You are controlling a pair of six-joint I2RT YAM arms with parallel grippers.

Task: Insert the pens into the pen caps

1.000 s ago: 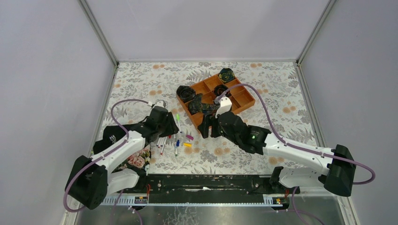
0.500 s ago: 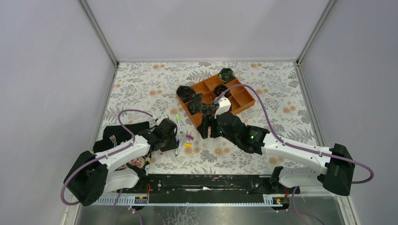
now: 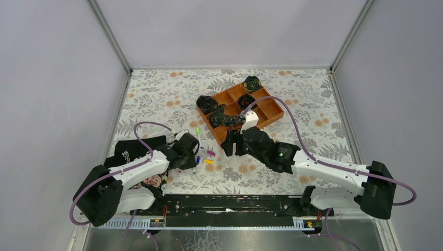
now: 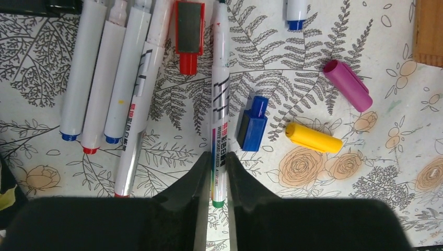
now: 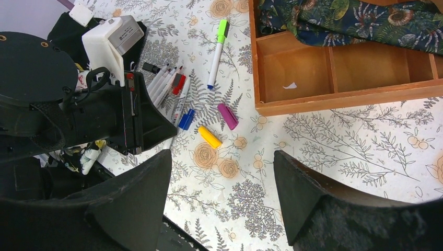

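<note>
- Now my left pincer [image 4: 217, 162] is pinching the green-ended pen [image 4: 220, 94] near its lower end, with both fingers pressed against the white barrel.
- Just right of that pen lies a blue cap [image 4: 253, 123]. Farther right are a yellow cap [image 4: 313, 137] and a magenta cap [image 4: 347, 85], all on the floral surface [image 4: 365, 172].
- Four more pens [image 4: 125, 78] lie side by side to the left, with a red cap [image 4: 188, 31] beside them.
- My right pincer [image 5: 222, 172] is spread wide and holds nothing. It hovers near the wooden tray [image 5: 334, 97].
</note>
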